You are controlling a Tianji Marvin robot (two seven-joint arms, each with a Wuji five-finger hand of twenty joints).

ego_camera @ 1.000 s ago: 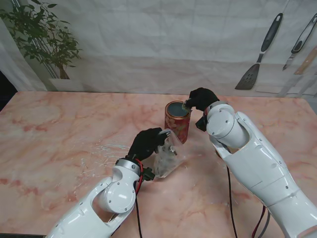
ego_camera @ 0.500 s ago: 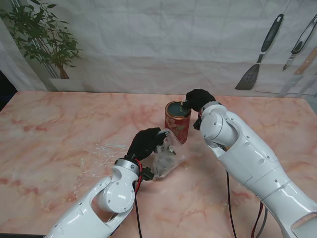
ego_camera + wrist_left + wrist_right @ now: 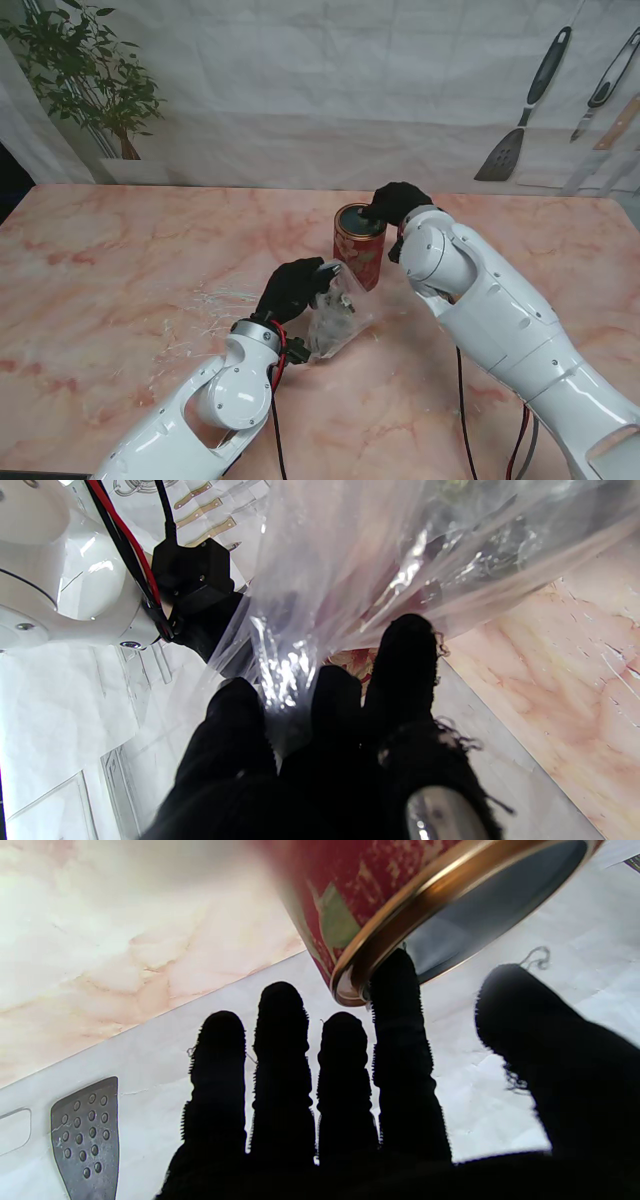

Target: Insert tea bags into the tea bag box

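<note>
You are working in the delivery step: the right robot hand [image 3: 397,201] is hovering at the open mouth of the tea bag box [image 3: 358,245], which is standing upright on the table [image 3: 120,270] near its middle. In the right wrist view the fingers [image 3: 280,1040] are spread and straight, one fingertip touching the box's gold rim [image 3: 380,965], and nothing is showing between them, so that robot hand is reading as open and empty. Whether a tea bag is already lying inside the box, you cannot tell from these views; the interior is looking dark.

Your left robot hand [image 3: 293,288] is gripping the clear plastic bag [image 3: 338,315], pinching the film near its top while the bag is resting on the table just beside the box, on the side nearer to you. Small greenish contents, probably the remaining tea bags, are showing through the plastic.

The next move is likely calling for the right robot hand to travel to the bag's opening, while the left robot hand is holding the mouth steady; thin film collapsing shut is the risk.
</note>
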